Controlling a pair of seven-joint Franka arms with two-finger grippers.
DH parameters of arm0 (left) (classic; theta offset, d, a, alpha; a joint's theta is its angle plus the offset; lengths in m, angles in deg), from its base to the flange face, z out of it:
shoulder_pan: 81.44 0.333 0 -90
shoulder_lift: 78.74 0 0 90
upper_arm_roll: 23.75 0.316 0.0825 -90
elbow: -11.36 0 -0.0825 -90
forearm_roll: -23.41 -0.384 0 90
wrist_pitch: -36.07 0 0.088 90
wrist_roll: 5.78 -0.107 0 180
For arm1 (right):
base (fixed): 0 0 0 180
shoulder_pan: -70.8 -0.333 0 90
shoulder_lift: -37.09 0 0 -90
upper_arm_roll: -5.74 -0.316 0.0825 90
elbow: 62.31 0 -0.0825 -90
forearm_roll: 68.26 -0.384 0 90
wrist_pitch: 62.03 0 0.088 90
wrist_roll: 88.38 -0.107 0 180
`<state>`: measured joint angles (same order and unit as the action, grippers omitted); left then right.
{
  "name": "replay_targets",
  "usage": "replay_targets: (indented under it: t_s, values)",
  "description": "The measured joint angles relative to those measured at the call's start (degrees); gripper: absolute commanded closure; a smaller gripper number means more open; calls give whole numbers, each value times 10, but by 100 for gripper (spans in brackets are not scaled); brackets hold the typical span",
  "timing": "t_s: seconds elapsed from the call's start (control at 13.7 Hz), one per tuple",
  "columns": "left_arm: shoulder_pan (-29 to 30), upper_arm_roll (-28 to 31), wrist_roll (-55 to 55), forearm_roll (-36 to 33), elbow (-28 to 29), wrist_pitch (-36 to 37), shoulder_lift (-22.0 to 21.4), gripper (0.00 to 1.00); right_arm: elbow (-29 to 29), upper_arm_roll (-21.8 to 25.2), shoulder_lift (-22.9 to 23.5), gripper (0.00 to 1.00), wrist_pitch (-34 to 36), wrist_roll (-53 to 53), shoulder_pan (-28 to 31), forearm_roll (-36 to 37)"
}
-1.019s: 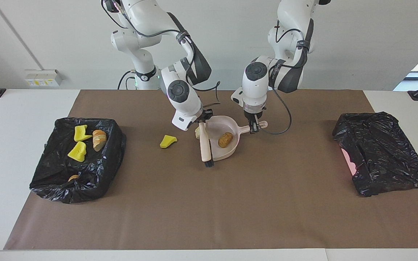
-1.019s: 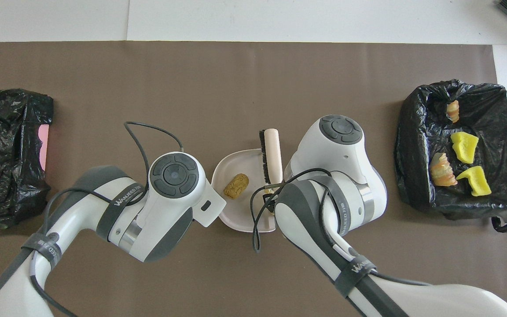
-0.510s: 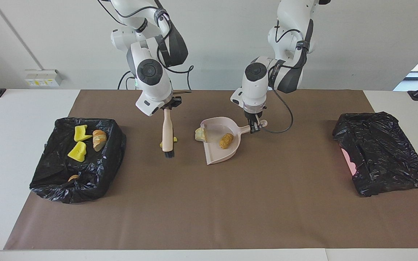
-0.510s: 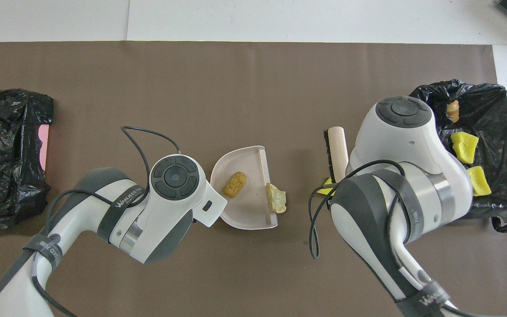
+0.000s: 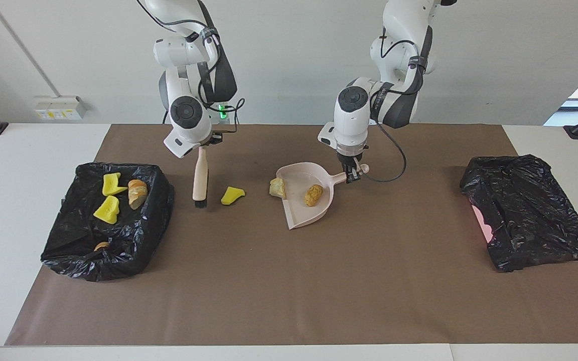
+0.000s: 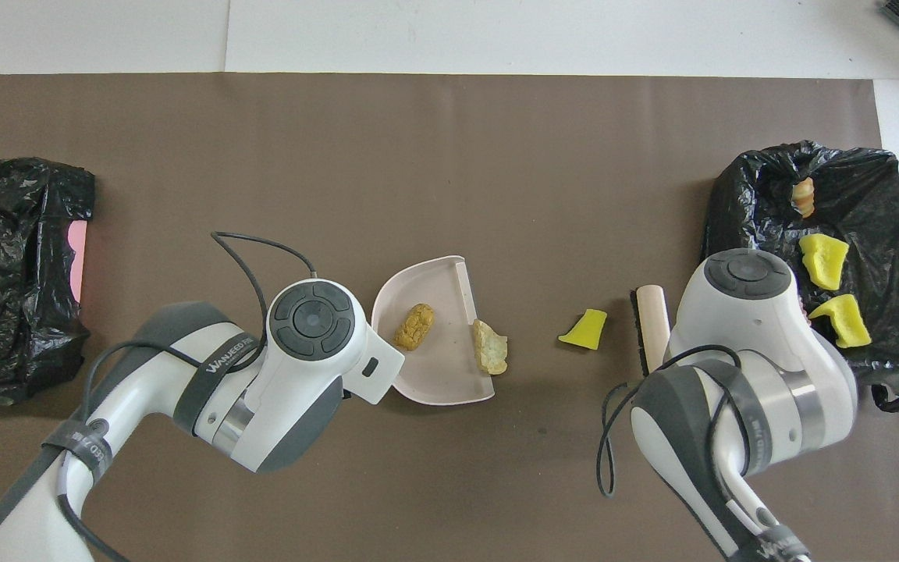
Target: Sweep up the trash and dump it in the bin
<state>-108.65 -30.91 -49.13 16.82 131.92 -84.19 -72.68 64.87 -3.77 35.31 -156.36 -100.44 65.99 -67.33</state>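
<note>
Facing view, left to right. Black-lined bin (image 5: 113,250) at the right arm's end: two yellow chunks (image 5: 107,209) and two bread lumps (image 5: 137,193) inside. Right tool (image 5: 202,146) clamped on brush (image 5: 199,180), bristles held above the brown mat (image 5: 289,291). One yellow scrap (image 5: 232,195) at the brush's 3 o'clock, open mat around it. Pale lump (image 5: 277,187) touches the dustpan (image 5: 296,213) lip at its 9 o'clock; brown lump (image 5: 313,194) lies in the pan. Left tool (image 5: 352,175) closed on the pan handle. Crumpled black bag (image 5: 530,210) at the left arm's end. White tabletop (image 5: 18,150), plain wall.
</note>
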Motion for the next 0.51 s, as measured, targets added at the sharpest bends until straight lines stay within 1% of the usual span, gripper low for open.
replay_targets:
  t_s: [0.07,0.22,0.36,0.51]
  values:
    - [0,0,1,0,0,0,0,100,15,-1,0,100,-19,-8,-10,-9]
    - [0,0,2,0,1,0,-1,100,40,-5,3,100,-57,-29,-44,-57]
    - [0,0,3,0,2,-1,-2,100,49,-6,13,100,-97,-43,-69,-106]
    - [0,0,4,0,3,-2,-2,100,46,-6,32,100,-149,-67,-100,-167]
